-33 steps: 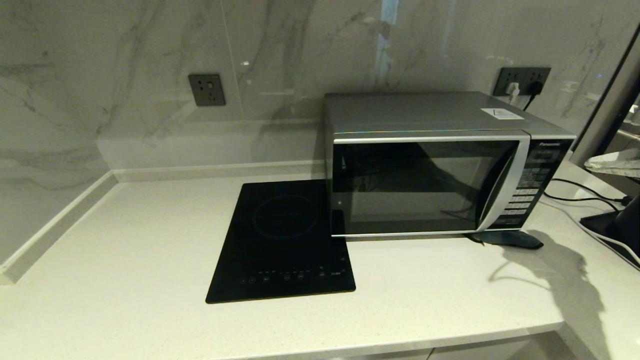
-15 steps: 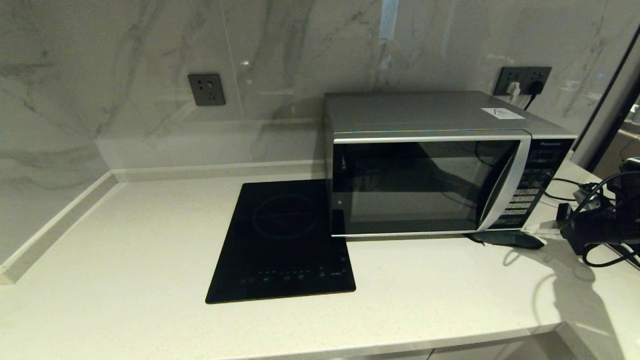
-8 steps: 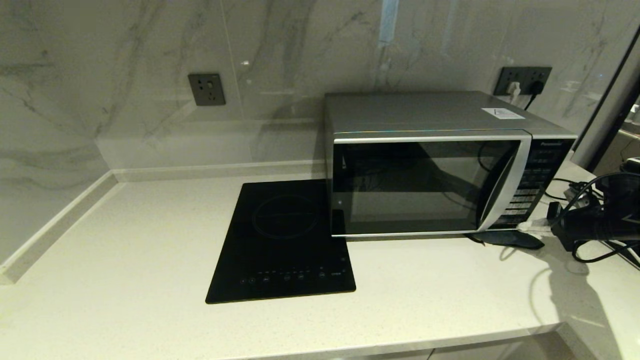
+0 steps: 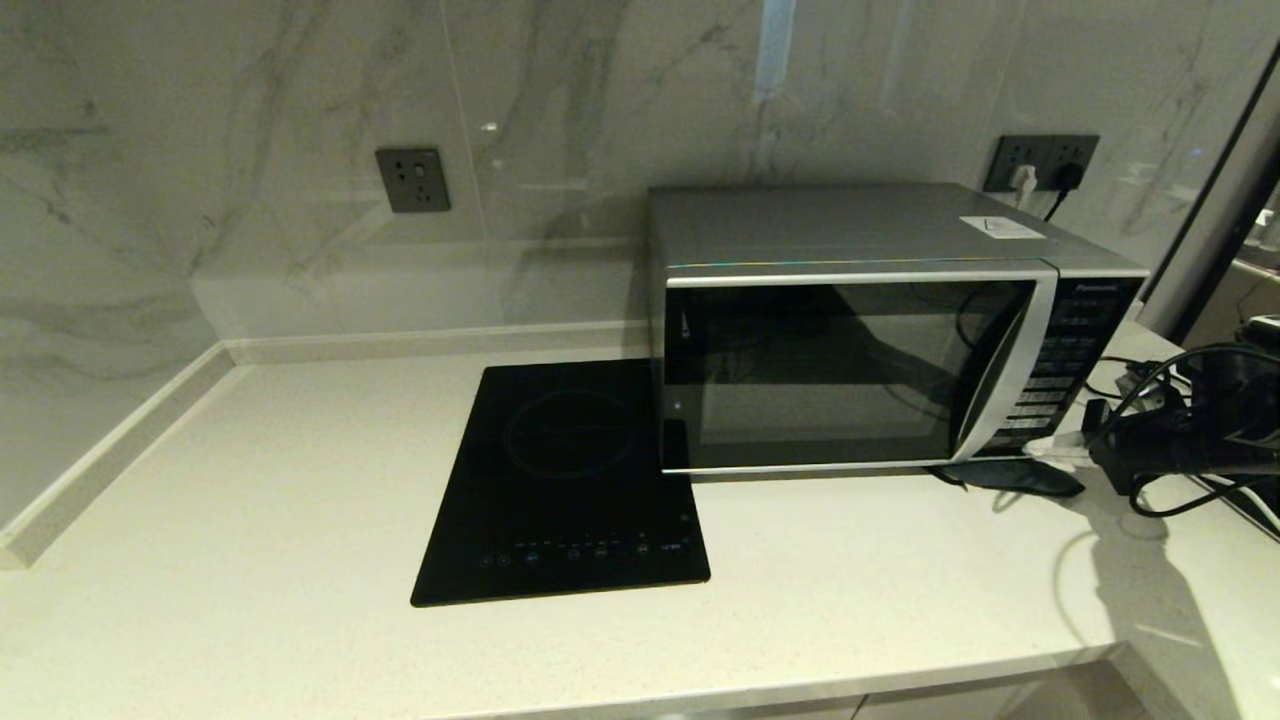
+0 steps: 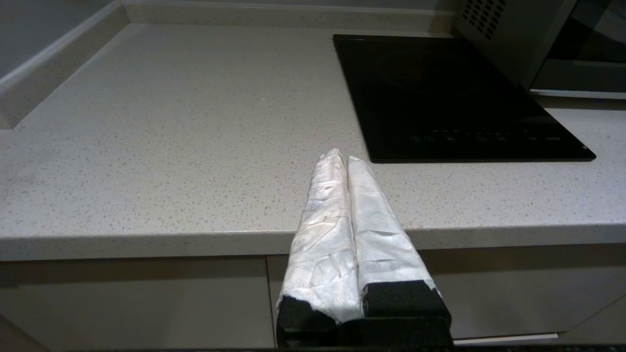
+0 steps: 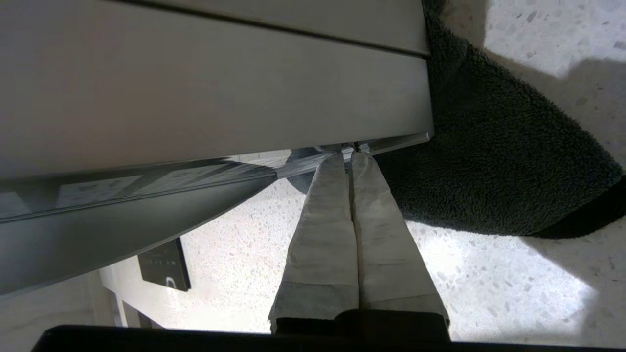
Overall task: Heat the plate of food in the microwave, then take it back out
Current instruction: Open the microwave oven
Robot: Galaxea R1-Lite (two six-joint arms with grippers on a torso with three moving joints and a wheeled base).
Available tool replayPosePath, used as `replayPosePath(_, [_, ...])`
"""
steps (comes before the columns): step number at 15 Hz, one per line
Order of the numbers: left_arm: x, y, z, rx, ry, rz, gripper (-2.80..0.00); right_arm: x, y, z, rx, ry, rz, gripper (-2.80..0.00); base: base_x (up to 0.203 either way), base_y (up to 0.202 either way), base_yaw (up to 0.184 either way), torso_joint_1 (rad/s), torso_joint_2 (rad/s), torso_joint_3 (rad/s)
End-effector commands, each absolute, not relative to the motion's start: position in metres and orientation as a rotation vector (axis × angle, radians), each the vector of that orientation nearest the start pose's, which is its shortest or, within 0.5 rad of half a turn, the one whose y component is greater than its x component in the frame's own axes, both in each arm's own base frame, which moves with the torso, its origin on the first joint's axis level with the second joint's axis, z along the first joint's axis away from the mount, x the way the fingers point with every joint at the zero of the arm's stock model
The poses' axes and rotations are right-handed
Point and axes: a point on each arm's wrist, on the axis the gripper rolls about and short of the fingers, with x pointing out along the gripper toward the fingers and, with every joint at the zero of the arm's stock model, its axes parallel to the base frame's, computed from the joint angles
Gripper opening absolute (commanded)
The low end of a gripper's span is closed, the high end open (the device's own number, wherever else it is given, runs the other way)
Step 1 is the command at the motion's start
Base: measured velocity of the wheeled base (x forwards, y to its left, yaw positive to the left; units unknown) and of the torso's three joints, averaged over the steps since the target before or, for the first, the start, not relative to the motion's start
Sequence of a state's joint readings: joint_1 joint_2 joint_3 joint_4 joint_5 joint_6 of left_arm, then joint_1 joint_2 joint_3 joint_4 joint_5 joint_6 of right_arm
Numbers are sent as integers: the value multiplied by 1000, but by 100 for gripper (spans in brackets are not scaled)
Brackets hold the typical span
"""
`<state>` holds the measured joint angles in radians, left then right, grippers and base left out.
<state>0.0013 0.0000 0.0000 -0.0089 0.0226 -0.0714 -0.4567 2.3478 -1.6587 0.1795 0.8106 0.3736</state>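
1 microwave, 1 hob, 2 wall sockets.

Domestic kitchen, shown by its fittings. A pale speckled stone countertop runs into a corner beneath a marble-veined backsplash. A silver microwave with a dark glass door stands on the countertop; a flat black induction hob is set into the surface just left of the microwave, partly under its corner. Wall sockets sit behind: one well to the left of the microwave, one above its rear right corner with plugs inserted. Cabinet fronts close the space below the counter edge
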Motion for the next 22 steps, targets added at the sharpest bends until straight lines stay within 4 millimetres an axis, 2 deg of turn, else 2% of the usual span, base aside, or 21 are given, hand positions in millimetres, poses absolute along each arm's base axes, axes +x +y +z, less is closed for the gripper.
replayPosePath(1, [-23,0,76,-72,-9,24,-280,419,-185,89,862,754,208,-280,0,0,0,0,0,0])
replayPosePath(7, [-23,0,76,-72,-9,24,-280,422,-182,92,854,749,221,-280,0,0,0,0,0,0])
replayPosePath(16, [-23,0,76,-72,-9,24,-280,437,-156,102,874,756,263,-280,0,0,0,0,0,0])
replayPosePath(22, [-23,0,76,-72,-9,24,-280,432,-155,107,877,756,258,-280,0,0,0,0,0,0])
